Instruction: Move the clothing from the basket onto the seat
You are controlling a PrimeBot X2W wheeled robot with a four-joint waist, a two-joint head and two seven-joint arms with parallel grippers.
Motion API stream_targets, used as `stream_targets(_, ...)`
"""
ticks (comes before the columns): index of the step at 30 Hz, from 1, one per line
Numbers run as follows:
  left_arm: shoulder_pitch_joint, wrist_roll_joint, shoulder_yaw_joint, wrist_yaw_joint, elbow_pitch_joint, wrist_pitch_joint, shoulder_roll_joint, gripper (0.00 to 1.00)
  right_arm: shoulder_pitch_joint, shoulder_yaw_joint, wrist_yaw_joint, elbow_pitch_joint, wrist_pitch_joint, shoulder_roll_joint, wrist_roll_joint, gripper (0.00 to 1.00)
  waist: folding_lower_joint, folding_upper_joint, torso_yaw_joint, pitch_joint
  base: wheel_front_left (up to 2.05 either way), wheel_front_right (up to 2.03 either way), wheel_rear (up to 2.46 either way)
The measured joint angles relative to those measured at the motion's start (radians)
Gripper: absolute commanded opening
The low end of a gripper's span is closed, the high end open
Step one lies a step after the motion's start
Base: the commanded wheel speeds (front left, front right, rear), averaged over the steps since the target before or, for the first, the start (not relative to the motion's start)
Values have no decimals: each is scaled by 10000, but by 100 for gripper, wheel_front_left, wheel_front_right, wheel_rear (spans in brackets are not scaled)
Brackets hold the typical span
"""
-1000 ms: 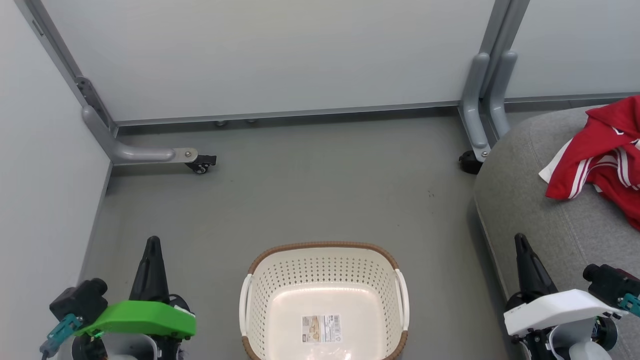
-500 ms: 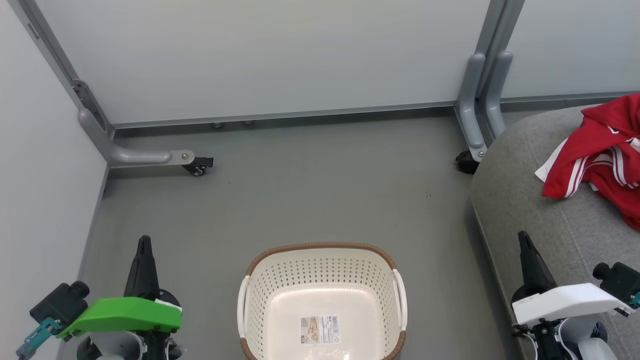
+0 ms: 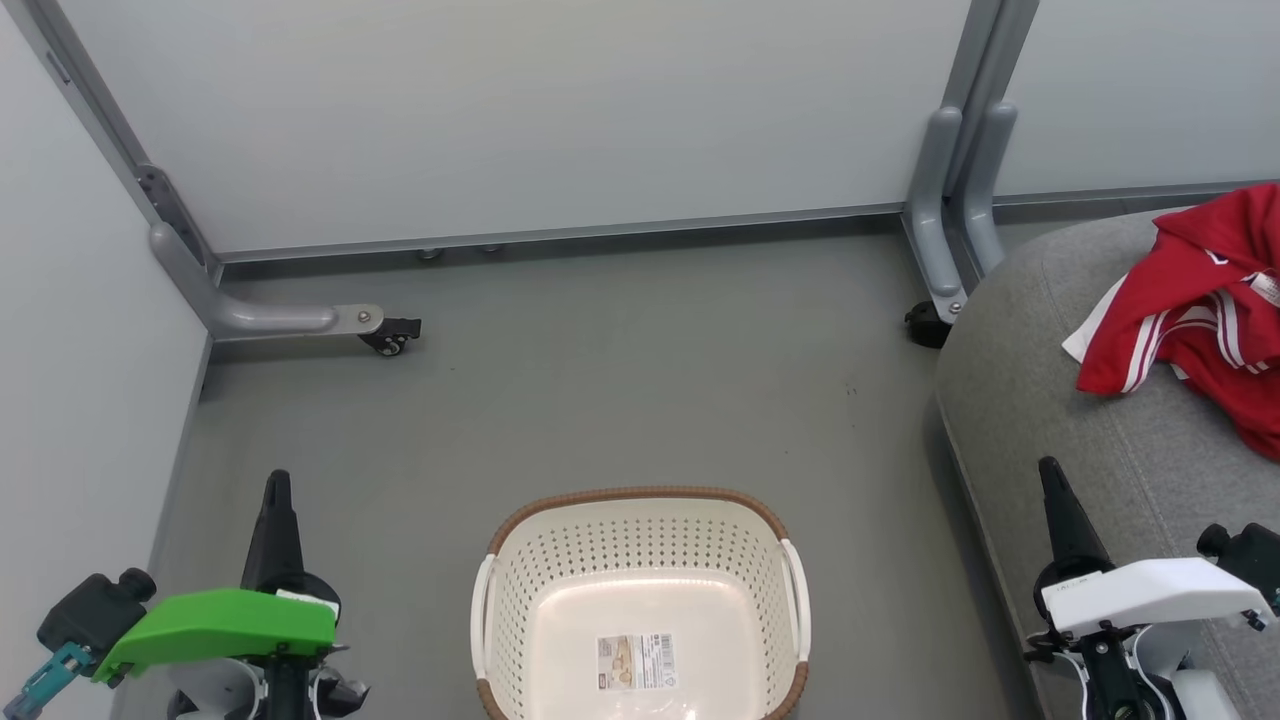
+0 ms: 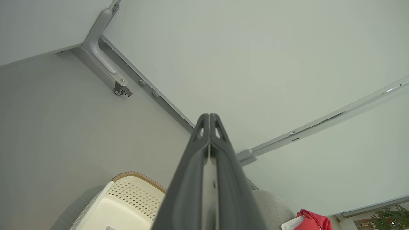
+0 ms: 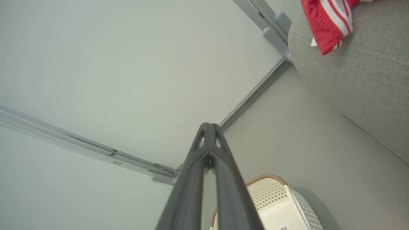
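I judge the moving done: the basket [image 3: 640, 495] near me holds no clothes, the clothing [image 3: 1195, 320] lies on the seat [image 3: 1040, 430] at far right, and my left gripper [image 3: 276, 482] and right gripper [image 3: 1047, 468], jaws pressed together on nothing, need only park.

**Left arm.** Wedge-shaped bright green cover [image 3: 215, 628] with a small white label at its inner edge. It sits over a rounded pale grey wrist housing [image 3: 215, 697]. At the outer side is a black camera module [image 3: 95, 608] with a short round barrel and a teal connector [image 3: 40, 685].

**Left jaws.** Two long dark grey fingers [image 4: 188, 185] taper to a narrow tip. Each has a triangular cut-out near its end.

**Right arm.** White cover [image 3: 1150, 598] of the same wedge shape, with faint dark lettering at its inner corner. A second black camera module [image 3: 1240, 552] sits at the outer side, with thin white cables [image 3: 1097, 662] beneath and pale grey housing [image 3: 1195, 695].

**Right jaws.** Matching dark tapered fingers [image 5: 188, 191] with the same triangular cut-outs.
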Motion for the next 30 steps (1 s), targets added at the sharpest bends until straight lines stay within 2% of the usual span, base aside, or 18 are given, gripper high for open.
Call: stream_targets(30,-134,-2993,389,176,-314,811,0,0,-273,-44,-4,205,658,-167,3141,0,0,0,-186,-51,0,0,0)
